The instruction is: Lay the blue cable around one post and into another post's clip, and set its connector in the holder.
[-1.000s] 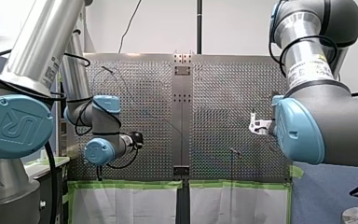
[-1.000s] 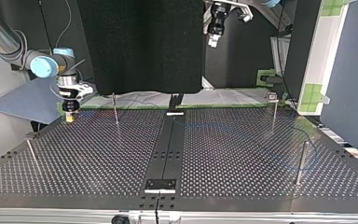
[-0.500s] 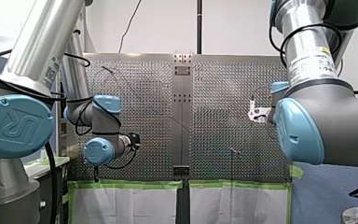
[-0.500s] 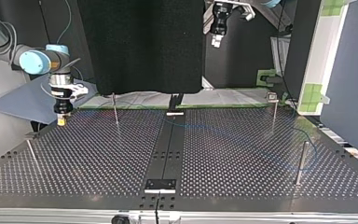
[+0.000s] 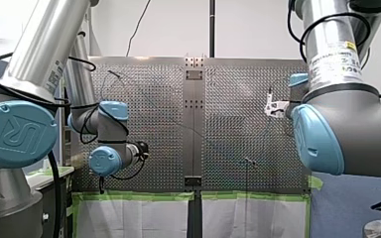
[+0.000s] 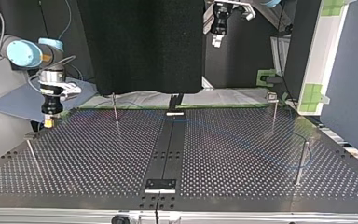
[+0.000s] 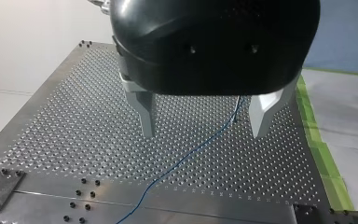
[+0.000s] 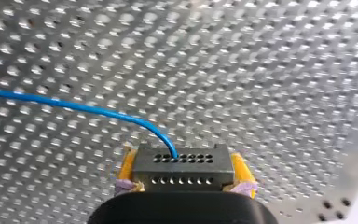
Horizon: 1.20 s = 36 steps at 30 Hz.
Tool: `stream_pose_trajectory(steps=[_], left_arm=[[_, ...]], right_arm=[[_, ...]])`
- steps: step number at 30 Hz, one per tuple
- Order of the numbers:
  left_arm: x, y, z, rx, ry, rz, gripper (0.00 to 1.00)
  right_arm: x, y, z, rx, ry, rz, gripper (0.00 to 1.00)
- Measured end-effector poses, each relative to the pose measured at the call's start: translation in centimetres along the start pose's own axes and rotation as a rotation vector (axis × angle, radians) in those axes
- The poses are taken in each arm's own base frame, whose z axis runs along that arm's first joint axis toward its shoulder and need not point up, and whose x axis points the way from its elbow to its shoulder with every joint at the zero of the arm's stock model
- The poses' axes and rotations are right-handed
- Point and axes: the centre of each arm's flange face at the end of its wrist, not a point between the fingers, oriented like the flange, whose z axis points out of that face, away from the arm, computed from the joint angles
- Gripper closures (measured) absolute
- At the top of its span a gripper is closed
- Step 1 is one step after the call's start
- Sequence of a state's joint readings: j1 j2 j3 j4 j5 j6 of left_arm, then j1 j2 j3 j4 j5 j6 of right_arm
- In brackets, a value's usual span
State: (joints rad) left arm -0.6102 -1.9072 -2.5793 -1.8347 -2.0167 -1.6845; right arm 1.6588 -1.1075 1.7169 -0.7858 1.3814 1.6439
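My right gripper (image 8: 185, 186) is shut on a dark grey connector (image 8: 182, 170), which sits between its yellow pads (image 8: 127, 164). The blue cable (image 8: 74, 106) leaves the connector's face and curves away over the perforated table. In the top view this gripper (image 6: 49, 122) hangs well above the table's far left corner. My left gripper (image 7: 205, 123) is open, its metal fingers (image 7: 145, 114) held wide and high above the table. The blue cable (image 7: 186, 156) lies on the plate below it. In the top view my left gripper (image 6: 218, 39) hangs well above the table's far side.
Thin posts stand on the table in the top view: one at far left (image 6: 115, 111), one at near left (image 6: 32, 156), one with a clip at far right (image 6: 273, 109), one at near right (image 6: 301, 161). A dark centre strip (image 6: 168, 149) carries small brackets.
My right gripper has carried the connector toward the top view's left and a little nearer. The cable's loop by the near right post has tightened. My left arm has barely moved.
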Motion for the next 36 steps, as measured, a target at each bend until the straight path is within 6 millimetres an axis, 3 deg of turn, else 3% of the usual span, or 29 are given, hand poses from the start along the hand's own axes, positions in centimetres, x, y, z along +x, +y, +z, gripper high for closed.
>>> stream_pose_trajectory(steps=[13,22,29,36], left_arm=[[0.0,0.4,0.3,-0.018,0.006,0.006,0.00],[0.1,0.7,0.4,-0.028,0.016,0.014,0.00],[0.1,0.8,0.4,-0.032,0.021,0.018,0.00],[0.1,0.9,0.4,-0.035,0.024,0.021,0.00]], right_arm=[[5.4,0.0,-1.3,-0.031,0.071,0.010,1.00],[5.0,0.9,-1.5,-0.046,0.051,0.033,1.00],[3.1,3.2,-0.9,-0.088,-0.008,0.025,1.00],[3.1,4.6,-0.3,-0.103,-0.047,0.009,1.00]])
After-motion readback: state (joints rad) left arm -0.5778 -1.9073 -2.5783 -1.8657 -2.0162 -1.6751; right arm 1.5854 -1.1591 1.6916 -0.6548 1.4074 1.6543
